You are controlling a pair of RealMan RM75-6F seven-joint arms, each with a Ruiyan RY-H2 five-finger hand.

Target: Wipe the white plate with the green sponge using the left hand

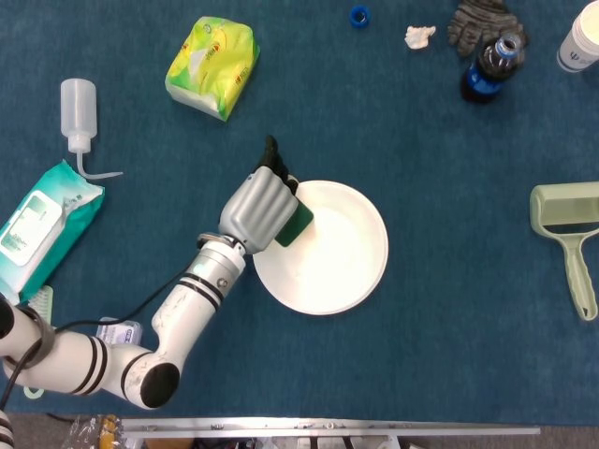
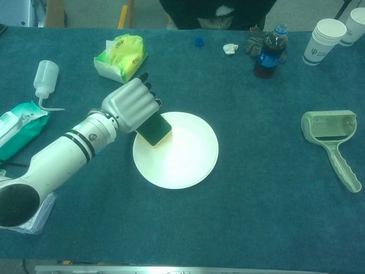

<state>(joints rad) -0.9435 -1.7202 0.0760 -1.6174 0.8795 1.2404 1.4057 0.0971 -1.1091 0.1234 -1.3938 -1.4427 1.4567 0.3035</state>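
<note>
The blue tabletop [image 1: 440, 309] carries all items; positions below are given relative to the white plate [image 1: 342, 267], which lies near the middle. No brand, label text or other writing can be read on any item in either view. The left arm [image 1: 178, 318] reaches in from the lower left of the plate, and the left hand [image 1: 257, 210] sits over the plate's upper-left rim with its fingers curled around the green sponge [image 1: 295, 224]. In the chest view the sponge [image 2: 154, 130] is tilted, its lower end at the plate's inner left edge [image 2: 142, 160]; whether it touches the plate surface cannot be told. The right hand is not visible in either view. Far left of the plate lies a teal wipes pack [image 1: 42, 229], with a clear squeeze bottle [image 1: 78, 112] above it. Up and left of the plate is a yellow-green tissue pack [image 1: 212, 65]. Far right of the plate lies a pale green lint roller [image 1: 571, 229]. Up and right stand a dark soda bottle [image 1: 489, 67] and white paper cups [image 2: 321, 40], with a grey glove [image 1: 479, 21], a crumpled white scrap [image 1: 419, 36] and a blue cap [image 1: 359, 15] near the bottle.
</note>
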